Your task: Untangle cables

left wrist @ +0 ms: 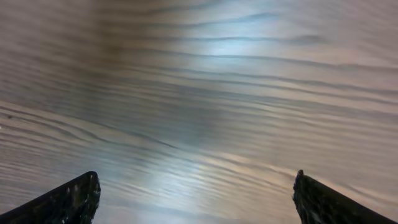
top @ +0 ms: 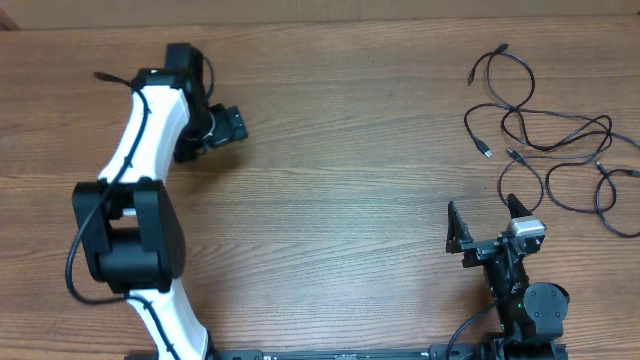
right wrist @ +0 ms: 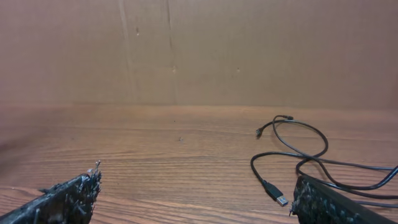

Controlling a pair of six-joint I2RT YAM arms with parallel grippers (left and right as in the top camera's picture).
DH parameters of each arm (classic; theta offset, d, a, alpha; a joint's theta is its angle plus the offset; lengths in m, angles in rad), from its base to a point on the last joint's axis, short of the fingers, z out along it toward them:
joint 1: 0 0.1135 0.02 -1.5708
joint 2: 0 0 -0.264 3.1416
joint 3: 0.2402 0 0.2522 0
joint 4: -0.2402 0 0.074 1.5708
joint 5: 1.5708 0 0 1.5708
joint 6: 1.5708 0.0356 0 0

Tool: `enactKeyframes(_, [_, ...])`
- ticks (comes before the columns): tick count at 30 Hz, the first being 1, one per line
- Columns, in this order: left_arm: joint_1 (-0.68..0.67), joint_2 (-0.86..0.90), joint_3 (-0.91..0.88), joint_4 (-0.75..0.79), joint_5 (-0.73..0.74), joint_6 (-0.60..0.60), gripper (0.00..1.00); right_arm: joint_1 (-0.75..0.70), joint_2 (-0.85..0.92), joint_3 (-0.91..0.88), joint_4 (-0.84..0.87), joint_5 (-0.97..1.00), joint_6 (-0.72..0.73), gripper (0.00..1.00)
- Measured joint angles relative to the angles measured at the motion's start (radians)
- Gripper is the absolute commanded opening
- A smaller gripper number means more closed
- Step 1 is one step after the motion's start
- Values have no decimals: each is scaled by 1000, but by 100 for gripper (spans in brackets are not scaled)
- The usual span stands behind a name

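**Entry 1: cables** [top: 560, 143]
- Kind: thin black cords, several. The exact count cannot be told, because the loops overlap.
- Place: far right part of the counter [top: 330, 200], ahead of the right end effector and to its right.
- Condition: loose loops cross one another at several spots, and small connectors lie at the free ends. One flat metal plug [right wrist: 281, 200] points back toward the right arm. In the right wrist view it lies just beside that arm's right finger.

**Entry 2: right end effector** [top: 487, 222]
- State: released, with the jaws spread wide and nothing between them.
- Place: well above the wood, near the bundle but not touching it.

**Entry 3: left end effector** [top: 228, 125]
- State: released and empty.
- Place: over bare wood on the far left, well apart from the cords.

**Entry 4: step in hand (judgement)**
- This is the opening approach. No cord is grasped and the tangle looks untouched, so all of the separating lies ahead.

**Entry 5: next move (judgement)**
- The right arm should travel forward and to the right, toward a free end or an outer loop.
- It should close on one cord only, away from any crossing.
- The cords lie flat, so the fingertips must come right down to the wood.
- The left arm would have to cross the counter and pin the rest. Otherwise a pull is likely to drag the whole bundle.
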Motion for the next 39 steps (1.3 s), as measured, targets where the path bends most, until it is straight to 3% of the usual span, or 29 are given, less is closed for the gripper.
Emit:
enactKeyframes(10, [-192, -282, 0, 1, 1, 0, 100, 0, 0, 0, 0, 0, 0, 100])
enactKeyframes(24, [-237, -407, -3, -30, -55, 27, 100, 0, 0, 0, 0, 0, -1, 100])
enactKeyframes(32, [-237, -430, -272, 402, -61, 101, 99, 0, 0, 0, 0, 0, 0, 100])
enactKeyframes(36, [-237, -450, -644, 811, -63, 117, 100, 0, -1, 0, 2, 0, 0, 100])
enactKeyframes(39, [-237, -476, -824, 1042, -59, 120, 100, 0, -1, 0, 2, 0, 1, 100])
